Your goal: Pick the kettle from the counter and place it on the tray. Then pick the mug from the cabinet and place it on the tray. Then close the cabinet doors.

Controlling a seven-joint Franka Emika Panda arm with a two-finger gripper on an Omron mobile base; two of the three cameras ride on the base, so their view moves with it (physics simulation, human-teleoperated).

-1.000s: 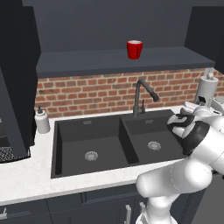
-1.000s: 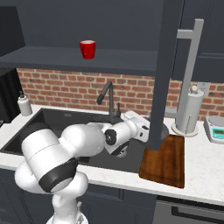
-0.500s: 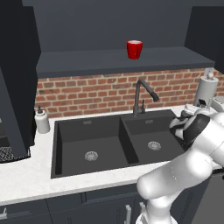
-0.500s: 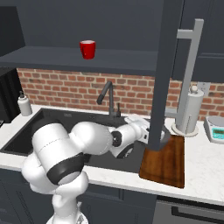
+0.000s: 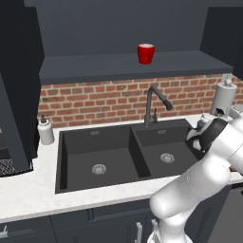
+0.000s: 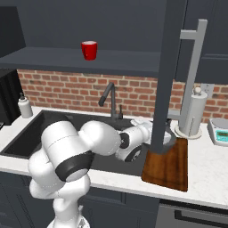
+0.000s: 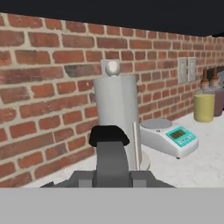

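One kettle point(image 5: 216, 137) is sitting upright at the hand, by the right rim of the sink point(image 5: 109, 152) over the counter point(image 5: 28, 190). Its domed body is hanging below and its black arched handle is standing on top. In the hand view that handle point(image 7: 108, 135) is rising dead centre and is seen end-on, so its arch is running straight away from the camera toward the brick wall. Which way the spout is pointing I cannot tell.

The gripper point(image 5: 207, 129) is pinching the handle. The fingertips themselves are hidden, so the grip is showing only by how closely the handle is sitting against the hand. The arm is reaching low and far to the right, with its elbow bent above the counter's front edge and its forearm lying nearly level toward the wall.

One tray point(image 6: 167, 167) is lying flat on the counter just right of the sink, behind the open cabinet door point(image 6: 162, 75). One red mug point(image 5: 145, 53) is standing upright on the cabinet shelf above the faucet point(image 5: 154, 102). Also counted: two sink basins, one paper-towel roll point(image 7: 117, 113), one kitchen scale point(image 7: 168, 136) and one soap bottle point(image 5: 45, 131).
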